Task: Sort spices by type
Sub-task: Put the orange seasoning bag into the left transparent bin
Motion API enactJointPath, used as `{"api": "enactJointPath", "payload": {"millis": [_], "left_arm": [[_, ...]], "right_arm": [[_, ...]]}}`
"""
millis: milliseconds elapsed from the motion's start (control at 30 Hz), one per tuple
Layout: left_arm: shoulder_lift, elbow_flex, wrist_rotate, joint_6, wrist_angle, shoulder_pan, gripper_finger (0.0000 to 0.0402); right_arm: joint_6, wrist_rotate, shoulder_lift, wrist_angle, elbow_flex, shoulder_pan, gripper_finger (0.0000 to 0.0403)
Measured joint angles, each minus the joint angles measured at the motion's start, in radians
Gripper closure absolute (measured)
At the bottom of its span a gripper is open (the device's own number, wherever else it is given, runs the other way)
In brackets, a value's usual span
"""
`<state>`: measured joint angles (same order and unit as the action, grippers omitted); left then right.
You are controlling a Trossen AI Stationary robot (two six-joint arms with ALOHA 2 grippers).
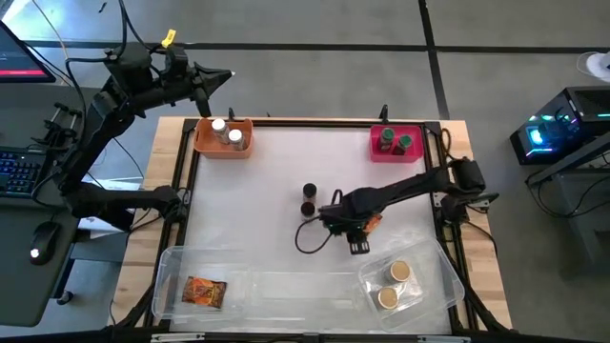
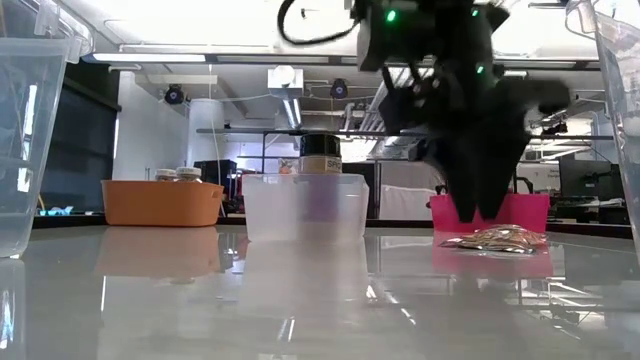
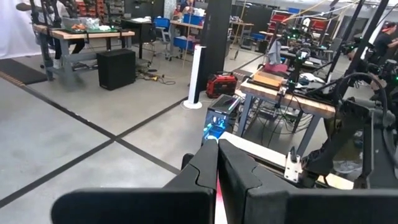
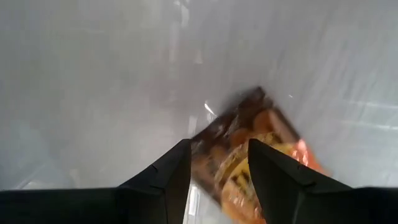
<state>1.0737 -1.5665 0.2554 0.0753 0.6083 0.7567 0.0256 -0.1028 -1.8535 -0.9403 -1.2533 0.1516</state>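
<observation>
My right gripper (image 1: 362, 229) points down at the table's middle right, part open over a flat orange-brown spice packet (image 4: 249, 140). Two black-lidded jars (image 1: 309, 200) stand on the table just left of it. White-lidded jars stand in the orange bin (image 1: 224, 136), and green-lidded ones in the pink bin (image 1: 397, 141). A second packet (image 1: 203, 291) lies in the near-left clear tray. Two tan-lidded jars (image 1: 393, 284) stand in the near-right tray. My left gripper (image 3: 217, 163) is shut on nothing, raised beyond the table's far left corner. My right gripper has the packet below its two parted fingers, which come from above and point down. The fingers do not grip the packet (image 4: 214, 165) yet. In the low view the packet (image 2: 495, 240) lies about level at the fingertips, on the table.
Clear plastic trays (image 1: 315, 286) line the table's near edge. A black cable loop (image 1: 310, 236) hangs beside my right wrist. The white tabletop is bare but for two jars and a packet between the bins and the trays.
</observation>
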Motion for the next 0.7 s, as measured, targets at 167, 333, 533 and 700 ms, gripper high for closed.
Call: {"api": "enactJointPath", "payload": {"millis": [167, 333, 533, 700], "left_arm": [[0.000, 0.000, 0.000, 0.001, 0.000, 0.000, 0.0401], [0.000, 0.000, 0.000, 0.011, 0.001, 0.000, 0.0402], [0.000, 0.000, 0.000, 0.017, 0.004, 0.000, 0.0402], [-0.001, 0.000, 0.000, 0.017, 0.001, 0.000, 0.0401]], "right_arm": [[0.000, 0.017, -0.063, 0.042, 0.000, -0.014, 0.0249], [-0.004, 0.034, -0.117, 0.041, -0.006, -0.017, 0.0249], [-0.017, 0.041, -0.130, 0.053, -0.004, -0.049, 0.0259], [-0.006, 0.051, -0.169, 0.047, -0.009, -0.059, 0.0376]]}}
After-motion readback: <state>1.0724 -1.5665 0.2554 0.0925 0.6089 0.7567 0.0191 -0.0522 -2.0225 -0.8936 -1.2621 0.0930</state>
